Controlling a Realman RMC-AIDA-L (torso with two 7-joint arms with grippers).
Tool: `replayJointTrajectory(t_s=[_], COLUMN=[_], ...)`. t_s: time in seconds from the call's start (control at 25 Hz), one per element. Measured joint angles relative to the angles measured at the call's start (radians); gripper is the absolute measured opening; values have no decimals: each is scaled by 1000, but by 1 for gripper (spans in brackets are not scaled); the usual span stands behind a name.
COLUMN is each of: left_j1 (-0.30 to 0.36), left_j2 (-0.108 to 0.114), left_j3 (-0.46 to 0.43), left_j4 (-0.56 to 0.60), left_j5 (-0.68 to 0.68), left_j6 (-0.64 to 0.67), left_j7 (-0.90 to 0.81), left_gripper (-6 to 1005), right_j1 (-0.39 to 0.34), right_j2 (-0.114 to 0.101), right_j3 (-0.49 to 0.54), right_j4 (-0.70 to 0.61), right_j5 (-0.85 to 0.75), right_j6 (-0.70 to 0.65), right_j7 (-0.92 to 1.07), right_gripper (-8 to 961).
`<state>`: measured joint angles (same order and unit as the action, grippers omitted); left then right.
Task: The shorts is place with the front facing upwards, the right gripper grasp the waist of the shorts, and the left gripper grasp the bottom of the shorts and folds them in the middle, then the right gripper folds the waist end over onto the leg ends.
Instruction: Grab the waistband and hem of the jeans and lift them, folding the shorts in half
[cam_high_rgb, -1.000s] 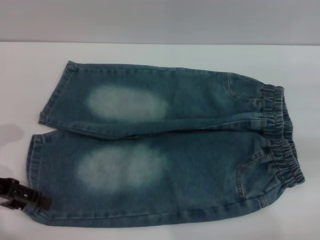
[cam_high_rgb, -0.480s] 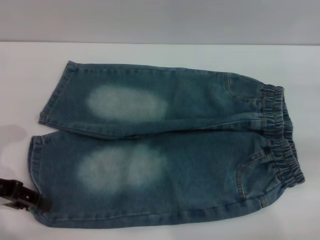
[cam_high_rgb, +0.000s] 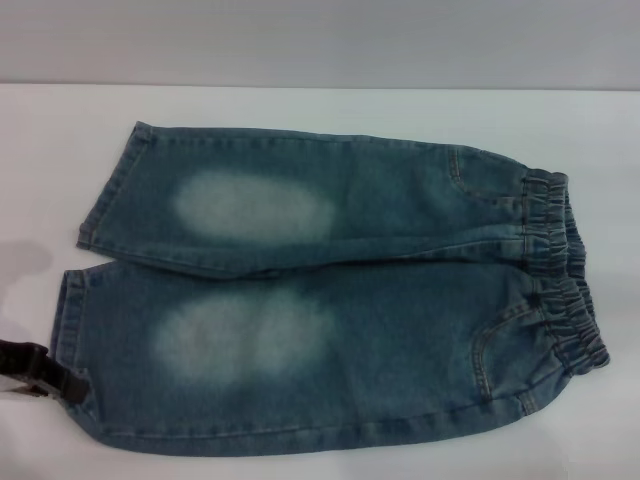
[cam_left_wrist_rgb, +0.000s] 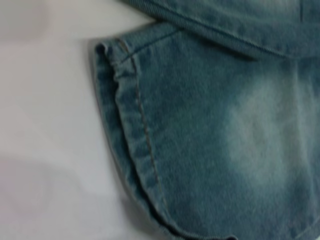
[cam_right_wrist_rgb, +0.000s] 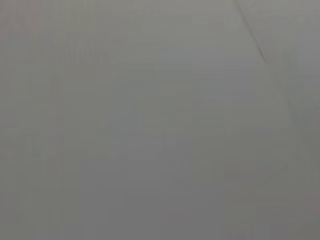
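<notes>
White table (cam_high_rgb: 320, 110) fills the head view under a grey wall band. Shorts (cam_high_rgb: 330, 300) lie flat, front up, across most of it: waist (cam_high_rgb: 560, 270) gathered at 3 o'clock, hems (cam_high_rgb: 75, 300) at 9 o'clock. Both legs show pale oval patches. Near leg's lower edge runs close to the frame bottom at 6 o'clock. Left gripper (cam_high_rgb: 70, 385) enters from the frame edge at 8 o'clock; only a dark stub shows, the rest cut off. Its tip sits right at the near leg's hem corner. The fingers have cloth between them there, but cannot tell how far they are apart.

Left wrist view: near leg's hem (cam_left_wrist_rgb: 132, 145) curves across the picture, tan stitch line visible, a small pucker at one corner. White table (cam_left_wrist_rgb: 45, 125) beside it. Edge of the other leg (cam_left_wrist_rgb: 240, 25) overlaps at the far corner. Pale patch (cam_left_wrist_rgb: 260, 135) partly cut off. No fingers appear here.

Right wrist view: plain grey surface only, one thin dark line (cam_right_wrist_rgb: 252, 35) near a corner. Right gripper not seen in any view, shorts neither here.
</notes>
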<state>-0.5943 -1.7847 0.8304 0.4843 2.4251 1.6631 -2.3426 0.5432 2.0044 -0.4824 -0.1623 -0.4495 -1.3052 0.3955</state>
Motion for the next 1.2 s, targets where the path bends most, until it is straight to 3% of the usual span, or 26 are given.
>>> replayJointTrajectory(t_s=[0.04,0.36,0.52,0.6,0.64,0.72,0.76,0.8,0.84,1.0,1.08,1.2], left_j1=[-4,-18,-23,-24,-24,-22,-22,-20,-16,-11,-9,-11], left_j2=[-1,-9,-15,-19,-20,-23,-23,-24,-26,-30,-33,-35], left_j3=[-1,-6,-7,-17,-23,-45,-45,-62,-92,-128,-147,-153], left_j4=[4,11,11,11,11,11,11,12,16,19,19,19], left_j5=[3,3,1,-1,-1,-2,-2,-2,-2,-3,-3,-3], left_j6=[-5,-33,-37,-48,-51,-57,-57,-60,-66,-80,-92,-100], left_j7=[-10,-20,-17,-17,-17,-17,-17,-16,-12,-8,-7,-7], left_gripper=[153,80,62,62,62,62,62,62,62,62,62,62], right_j1=[1,2,-1,1,1,5,18,18,27,75,102,134], right_j2=[0,-14,-26,-49,-49,-74,-114,-114,-133,-213,-239,-257], right_j3=[0,-9,-47,-84,-84,-118,-155,-155,-167,-193,-192,-186], right_j4=[0,-27,-133,-218,-218,-261,-302,-302,-317,-388,-424,-488], right_j5=[0,-23,-177,-369,-369,-502,-685,-685,-755,-1076,-1215,-1379], right_j6=[6,64,156,214,214,226,219,219,207,71,-15,-111], right_j7=[5,116,311,520,520,662,867,867,952,1273,1382,1541], right_gripper=[430,428,427,427,426,426,426,425,425,425,425,425])
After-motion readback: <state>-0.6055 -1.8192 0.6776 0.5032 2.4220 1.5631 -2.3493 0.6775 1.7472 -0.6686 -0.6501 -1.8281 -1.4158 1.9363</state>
